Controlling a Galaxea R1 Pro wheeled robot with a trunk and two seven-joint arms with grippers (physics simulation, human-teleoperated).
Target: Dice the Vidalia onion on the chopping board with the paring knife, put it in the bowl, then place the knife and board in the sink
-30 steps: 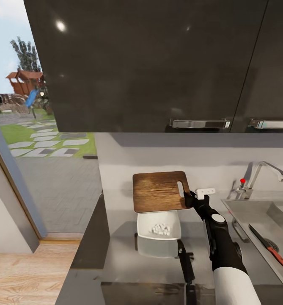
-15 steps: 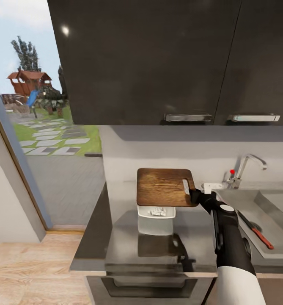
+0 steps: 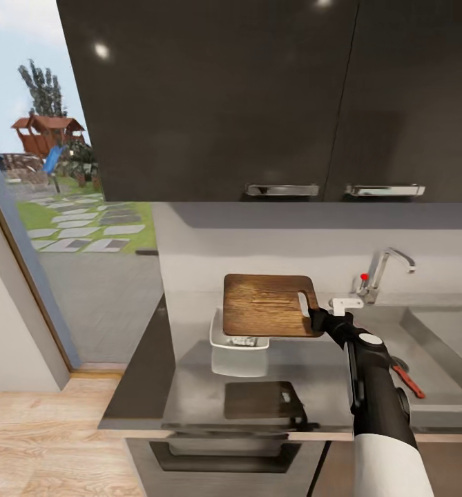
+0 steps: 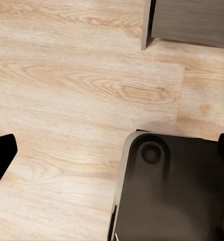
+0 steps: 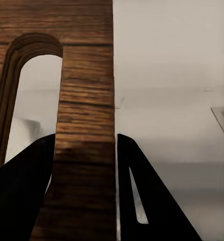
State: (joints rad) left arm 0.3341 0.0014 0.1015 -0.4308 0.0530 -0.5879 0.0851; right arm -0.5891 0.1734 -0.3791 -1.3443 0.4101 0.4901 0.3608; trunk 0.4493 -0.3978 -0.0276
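Right tool [image 3: 318, 322] clenched on the chopping board [image 3: 268, 304], fingers [image 5: 21, 196] either side of the strip by its slot; board held level above the desk [image 3: 313, 373], over the bowl [image 3: 232, 342]. Paring knife [image 3: 405, 378] lies in the sink [image 3: 431, 345], right of the arm. Left tool [image 4: 112, 196]: wood floor [image 4: 77, 85] below, grip state cannot be told.

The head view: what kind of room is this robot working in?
Most likely a home kitchen: a steel sink with a chrome faucet, a grey countertop under dark wall cabinets, and a wooden chopping board held by the right gripper.
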